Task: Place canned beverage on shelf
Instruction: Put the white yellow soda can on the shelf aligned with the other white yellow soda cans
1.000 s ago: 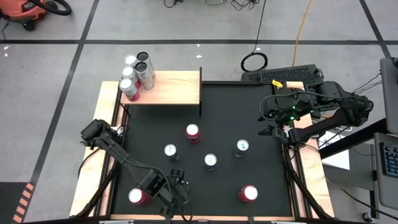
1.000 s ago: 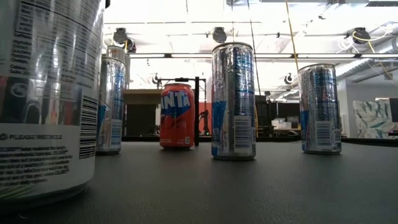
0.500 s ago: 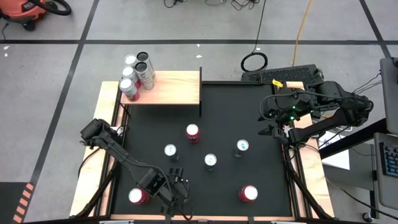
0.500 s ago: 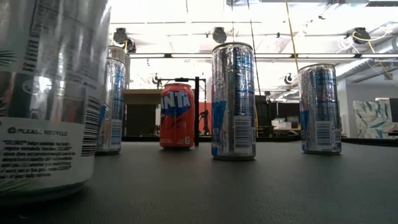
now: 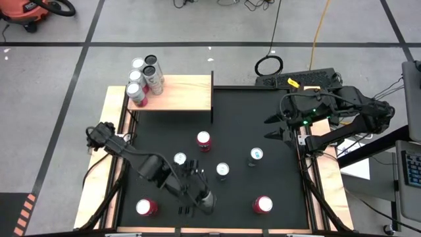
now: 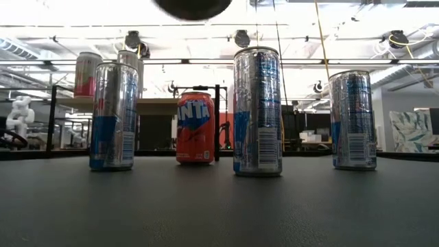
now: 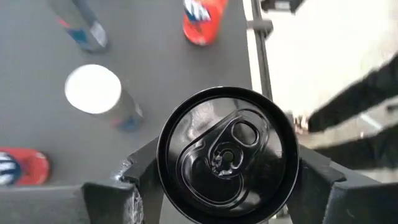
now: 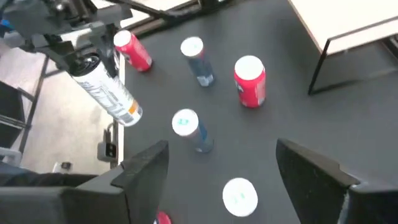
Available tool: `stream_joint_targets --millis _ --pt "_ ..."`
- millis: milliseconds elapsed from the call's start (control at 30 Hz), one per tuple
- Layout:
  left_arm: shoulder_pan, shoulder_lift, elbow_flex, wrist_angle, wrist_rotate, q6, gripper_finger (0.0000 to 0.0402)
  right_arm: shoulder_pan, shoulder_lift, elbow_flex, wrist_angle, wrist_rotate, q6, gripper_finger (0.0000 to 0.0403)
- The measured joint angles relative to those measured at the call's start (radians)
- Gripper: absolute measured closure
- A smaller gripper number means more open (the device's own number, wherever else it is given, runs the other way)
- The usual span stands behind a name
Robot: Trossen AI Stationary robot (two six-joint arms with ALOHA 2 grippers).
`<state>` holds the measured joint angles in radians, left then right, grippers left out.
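Note:
My left gripper (image 5: 200,197) is shut on a silver can with a black top (image 7: 227,152), held in the air above the near middle of the black mat. Its round bottom (image 6: 192,5) shows at the upper edge of the low view. The shelf (image 5: 177,93), a pale wood board on thin black supports, stands at the table's far left. Several cans (image 5: 143,79) stand on its far left corner. My right gripper (image 5: 275,129) hangs open over the mat's right side, nothing between its fingers (image 8: 146,171). My left gripper pinches the can's upper end, just under the black top (image 7: 163,165), between its two fingers (image 7: 140,180), one on each side. The fingers come slanting down from the table's left. The can (image 8: 109,93) is lifted clear of the mat and hangs tilted, bottom lowest.
On the mat stand loose cans: a red one (image 5: 203,140) in the middle, silver ones (image 5: 180,159) (image 5: 223,170) (image 5: 256,154) around it, and red ones near the front edge (image 5: 146,207) (image 5: 263,205). A black post (image 5: 212,99) stands at the shelf's right end.
My left gripper has risen from the mat near the front edge and gone a little toward the table's right, taking the black-topped can with it; the can, which stood on the mat, is now lifted clear and tilted. My right gripper has tipped upward a little.

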<state>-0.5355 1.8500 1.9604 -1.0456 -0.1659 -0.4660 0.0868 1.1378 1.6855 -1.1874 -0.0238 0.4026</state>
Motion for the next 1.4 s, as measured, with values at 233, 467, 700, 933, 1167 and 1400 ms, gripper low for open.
stream_joint_targets --millis 233,467,700,933,1167,1400 --pt "0.074 -0.001 0.197 -0.084 -0.044 0.0 0.0161 0.0 0.01 0.0 0.045 0.0 -0.033 0.0126" --pt "0.136 -0.002 0.373 -0.172 -0.093 -0.049 0.0161 0.024 0.026 0.0 0.152 -0.002 -0.088 0.0126" --pt "0.198 -0.081 0.385 -0.239 -0.13 -0.214 0.016 0.047 0.061 0.0 0.275 -0.006 -0.127 0.0126" --pt "0.257 -0.159 0.386 -0.232 -0.143 -0.263 0.016 0.046 0.147 0.0 0.417 -0.086 -0.145 0.0114" --pt "0.314 -0.174 0.386 -0.23 -0.142 -0.21 0.016 0.046 0.264 0.0 0.571 -0.023 -0.187 0.0053" --pt "0.328 -0.173 0.386 -0.249 -0.12 -0.201 0.016 0.02 0.336 0.0 0.659 0.054 -0.216 0.0042"
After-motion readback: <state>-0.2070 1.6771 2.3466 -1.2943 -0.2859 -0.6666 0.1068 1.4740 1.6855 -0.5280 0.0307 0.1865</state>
